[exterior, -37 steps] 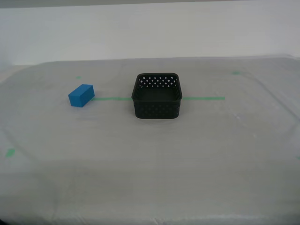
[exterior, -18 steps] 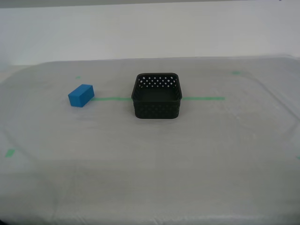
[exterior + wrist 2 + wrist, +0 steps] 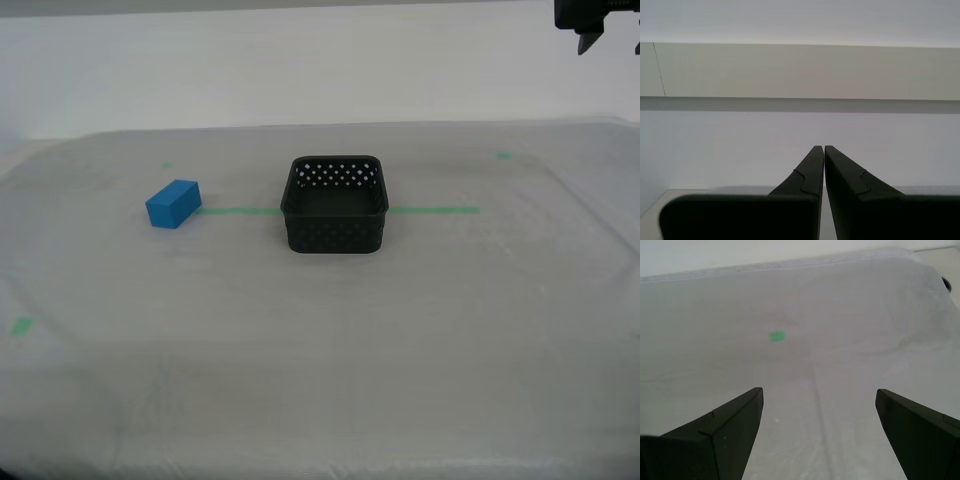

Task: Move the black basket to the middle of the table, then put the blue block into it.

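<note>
The blue block (image 3: 173,203) lies on the counter (image 3: 320,350) well apart from the black basket (image 3: 335,205), which straddles the green tape line (image 3: 435,210), seemingly already centred. My first gripper (image 3: 819,412) hangs spread; my second gripper (image 3: 824,155) is pressed together, empty.

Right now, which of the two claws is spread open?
My first claw: its fingers stand wide apart over the table. My second claw is pressed shut, empty.
</note>
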Robot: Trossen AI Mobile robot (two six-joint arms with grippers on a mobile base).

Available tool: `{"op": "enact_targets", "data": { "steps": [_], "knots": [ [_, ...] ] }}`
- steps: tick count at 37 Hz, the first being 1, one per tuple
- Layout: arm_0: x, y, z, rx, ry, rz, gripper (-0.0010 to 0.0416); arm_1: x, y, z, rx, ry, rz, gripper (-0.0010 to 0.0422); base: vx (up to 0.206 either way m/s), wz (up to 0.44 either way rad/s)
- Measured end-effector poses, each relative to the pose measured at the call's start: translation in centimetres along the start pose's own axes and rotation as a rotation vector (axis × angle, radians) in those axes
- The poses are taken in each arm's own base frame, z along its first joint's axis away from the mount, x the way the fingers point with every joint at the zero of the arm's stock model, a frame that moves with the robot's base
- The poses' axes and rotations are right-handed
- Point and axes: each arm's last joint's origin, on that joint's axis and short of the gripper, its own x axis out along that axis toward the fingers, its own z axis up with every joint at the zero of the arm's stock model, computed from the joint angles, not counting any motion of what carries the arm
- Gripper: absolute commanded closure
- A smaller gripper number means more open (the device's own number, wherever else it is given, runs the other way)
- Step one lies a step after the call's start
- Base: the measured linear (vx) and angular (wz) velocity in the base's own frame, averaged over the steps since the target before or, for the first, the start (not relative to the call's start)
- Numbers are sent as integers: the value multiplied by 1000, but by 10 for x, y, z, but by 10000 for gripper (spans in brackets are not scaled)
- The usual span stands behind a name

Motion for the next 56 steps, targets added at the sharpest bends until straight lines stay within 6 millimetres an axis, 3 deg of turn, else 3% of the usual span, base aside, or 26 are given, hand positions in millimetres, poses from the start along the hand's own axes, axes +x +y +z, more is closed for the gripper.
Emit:
{"op": "enact_targets", "data": {
  "steps": [15, 22, 33, 44, 56],
  "knots": [
    [6, 0, -10, 2, 2, 22, 102, 1, 0, -10, -13, 166, 2, 412, 0, 0],
    [5, 1, -6, 4, -11, 24, 91, 3, 0, -6, -14, 236, -6, 412, 0, 0],
    [5, 0, -6, 4, -11, 23, 108, 4, -1, -1, -15, 313, -8, 412, 0, 0],
    [5, 1, -6, 4, -11, 24, 91, 1, -1, -3, -21, 482, -5, 412, 0, 0],
    [5, 0, -6, 5, -11, 23, 108, -4, -1, 3, -23, 649, -1, 412, 0, 0]
  ]
}}
